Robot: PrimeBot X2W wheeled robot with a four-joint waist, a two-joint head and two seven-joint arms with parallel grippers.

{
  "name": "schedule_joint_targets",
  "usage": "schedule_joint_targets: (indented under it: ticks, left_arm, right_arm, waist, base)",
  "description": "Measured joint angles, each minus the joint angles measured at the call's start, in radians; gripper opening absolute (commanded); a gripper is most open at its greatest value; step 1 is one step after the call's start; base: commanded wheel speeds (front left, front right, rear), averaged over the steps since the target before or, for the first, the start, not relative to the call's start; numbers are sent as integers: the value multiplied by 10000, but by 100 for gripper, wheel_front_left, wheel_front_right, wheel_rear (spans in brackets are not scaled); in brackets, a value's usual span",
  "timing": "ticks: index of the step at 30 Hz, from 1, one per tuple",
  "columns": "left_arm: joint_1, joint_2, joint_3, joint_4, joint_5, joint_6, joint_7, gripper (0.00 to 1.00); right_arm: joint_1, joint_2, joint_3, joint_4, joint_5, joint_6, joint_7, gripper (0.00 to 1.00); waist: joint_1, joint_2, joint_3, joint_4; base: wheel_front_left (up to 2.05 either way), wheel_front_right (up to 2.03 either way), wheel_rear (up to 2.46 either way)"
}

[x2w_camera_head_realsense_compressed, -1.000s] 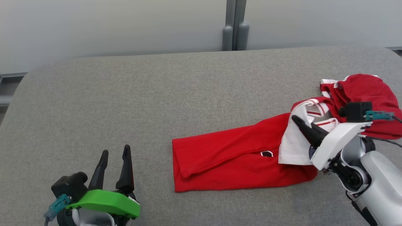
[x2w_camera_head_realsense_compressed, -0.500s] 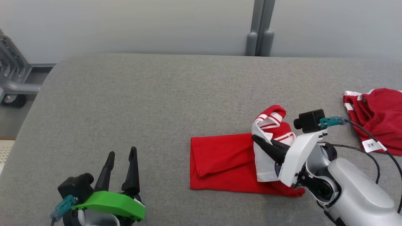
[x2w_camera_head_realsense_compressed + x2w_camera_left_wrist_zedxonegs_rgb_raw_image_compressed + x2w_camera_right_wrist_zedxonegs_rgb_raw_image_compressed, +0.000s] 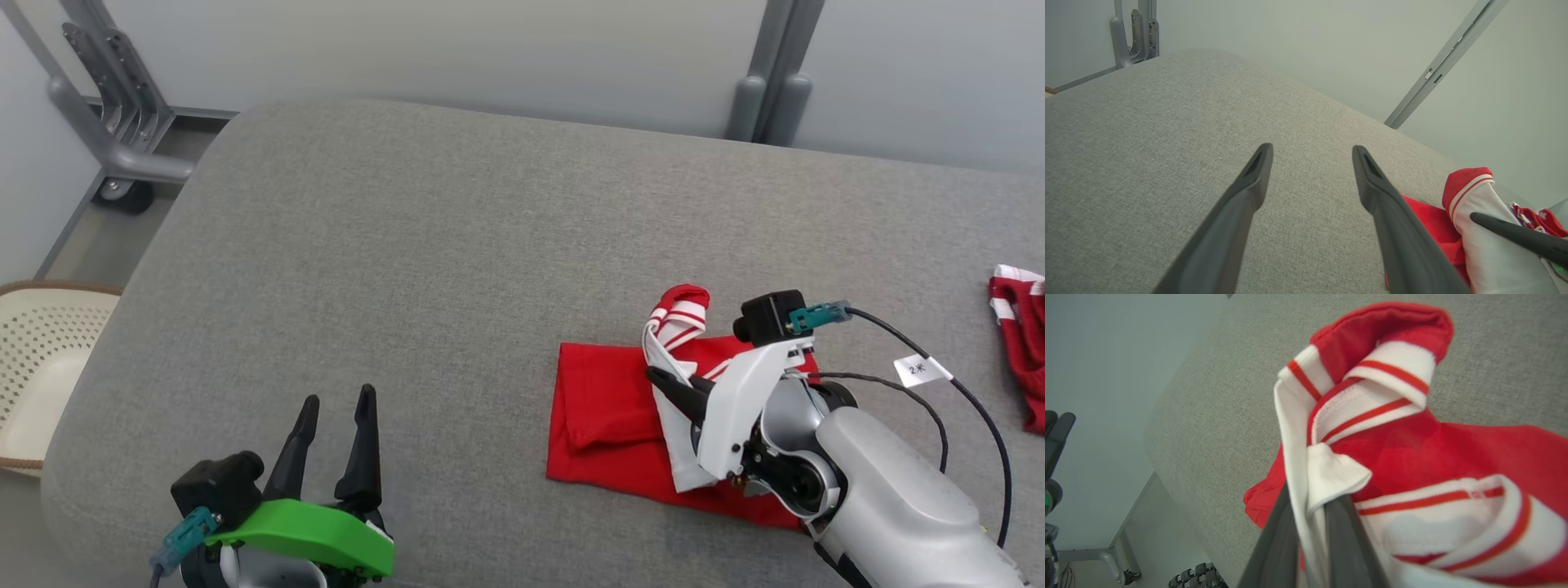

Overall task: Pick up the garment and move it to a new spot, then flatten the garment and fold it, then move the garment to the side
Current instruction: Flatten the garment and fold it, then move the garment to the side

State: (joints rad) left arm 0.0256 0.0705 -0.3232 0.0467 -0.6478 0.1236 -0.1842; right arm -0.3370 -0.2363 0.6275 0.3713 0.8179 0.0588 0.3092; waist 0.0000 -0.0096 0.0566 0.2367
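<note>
A red garment (image 3: 600, 425) with white striped trim lay on the right half of a grey padded worktop (image 3: 408, 245). Its long axis ran left to right across the head view. The right end effector (image 3: 658, 378) was pinched tight on a white edge folded over the garment's middle, raising that edge into a small peak while the left end lay flat. The left end effector (image 3: 339, 398) had its 2 fingers spread and empty, well apart to the garment's left. The right arm was the nearer; a carry would likely trail the flat end behind.
</note>
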Motion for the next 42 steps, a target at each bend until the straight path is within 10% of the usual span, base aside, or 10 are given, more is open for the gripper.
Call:
schedule_joint_targets:
  ticks: [6, 8, 10, 12, 23, 42]
  left_arm:
    - [-9, -27, -12, 0, -2, 0, -17, 100]
    - [-14, -40, -2, 13, -12, 0, -31, 100]
    - [-15, -67, -6, 36, -75, 0, -31, 100]
    - [-16, -90, 8, 40, -90, 0, -61, 100]
    - [-16, -128, 157, 107, -92, 0, -163, 100]
    - [-6, -144, -23, 67, -90, 0, -167, 100]
  right_arm:
    - [-462, 357, 163, 518, -136, -176, 174, 0]
    - [-628, 485, 276, 717, -205, -180, 194, 14]
    - [-712, 583, 303, 853, -217, -182, 219, 79]
    - [-805, 696, 303, 924, -226, -180, 217, 100]
    - [-1829, 782, 205, 627, -360, -58, -15, 100]
    - [-76, -1039, -1189, 1313, -29, -267, -1078, 100]
  waist:
    - [0, 0, 278, 434]
    - [0, 0, 374, 522]
    - [0, 0, 440, 583]
    - [0, 0, 477, 600]
    - [0, 0, 366, 94]
    - [0, 0, 150, -1014]
  base:
    - [0, 0, 0]
    - [0, 0, 0]
    - [0, 0, 0]
    - [0, 0, 0]
    - [0, 0, 0]
    - [0, 0, 0]
